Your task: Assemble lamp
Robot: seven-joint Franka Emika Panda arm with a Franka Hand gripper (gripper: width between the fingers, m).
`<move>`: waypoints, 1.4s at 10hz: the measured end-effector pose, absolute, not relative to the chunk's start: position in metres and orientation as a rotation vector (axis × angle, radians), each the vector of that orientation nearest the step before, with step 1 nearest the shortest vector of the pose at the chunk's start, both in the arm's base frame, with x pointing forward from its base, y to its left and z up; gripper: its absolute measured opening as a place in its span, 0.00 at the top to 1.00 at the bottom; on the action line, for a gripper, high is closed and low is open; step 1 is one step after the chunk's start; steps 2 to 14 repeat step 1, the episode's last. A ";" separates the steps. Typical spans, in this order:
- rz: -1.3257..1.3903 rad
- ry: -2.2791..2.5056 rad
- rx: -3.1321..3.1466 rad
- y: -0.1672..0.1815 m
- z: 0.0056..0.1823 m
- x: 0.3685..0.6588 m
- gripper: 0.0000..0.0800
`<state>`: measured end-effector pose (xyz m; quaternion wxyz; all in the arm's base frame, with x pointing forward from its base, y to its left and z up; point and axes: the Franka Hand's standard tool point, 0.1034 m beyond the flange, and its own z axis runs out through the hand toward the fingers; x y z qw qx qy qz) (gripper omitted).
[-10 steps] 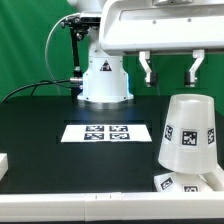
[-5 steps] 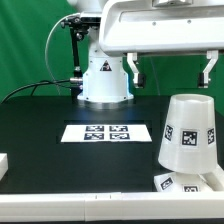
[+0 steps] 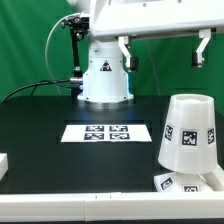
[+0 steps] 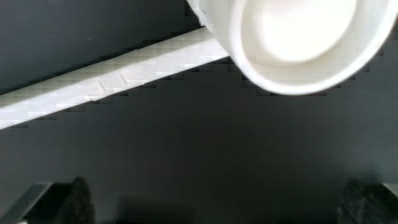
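Observation:
The cup-shaped white shade (image 3: 187, 130) stands narrow end up at the exterior view's right, on the tagged white base (image 3: 180, 183), which shows only partly at the frame's lower edge. The bulb is hidden. My gripper (image 3: 163, 50) hangs open and empty above and behind the shade, well apart from it. In the wrist view the shade (image 4: 294, 45) shows from above, far from my gripper (image 4: 214, 205), whose dark fingertips (image 4: 54, 200) sit wide apart over the black table.
The marker board (image 3: 108, 132) lies mid-table. The robot pedestal (image 3: 105, 75) stands behind it. A white block (image 3: 3, 165) sits at the exterior view's left edge. A white strip (image 4: 107, 80) runs past the shade in the wrist view.
The gripper's fingers have spread wider and the gripper has risen away from the shade. The shade has not moved.

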<state>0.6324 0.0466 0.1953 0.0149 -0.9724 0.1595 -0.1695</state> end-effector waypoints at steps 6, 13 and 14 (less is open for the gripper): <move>-0.527 0.496 -3.027 0.047 0.195 0.632 0.13; -0.527 0.496 -3.027 0.047 0.195 0.632 0.13; -0.527 0.496 -3.027 0.047 0.195 0.632 0.13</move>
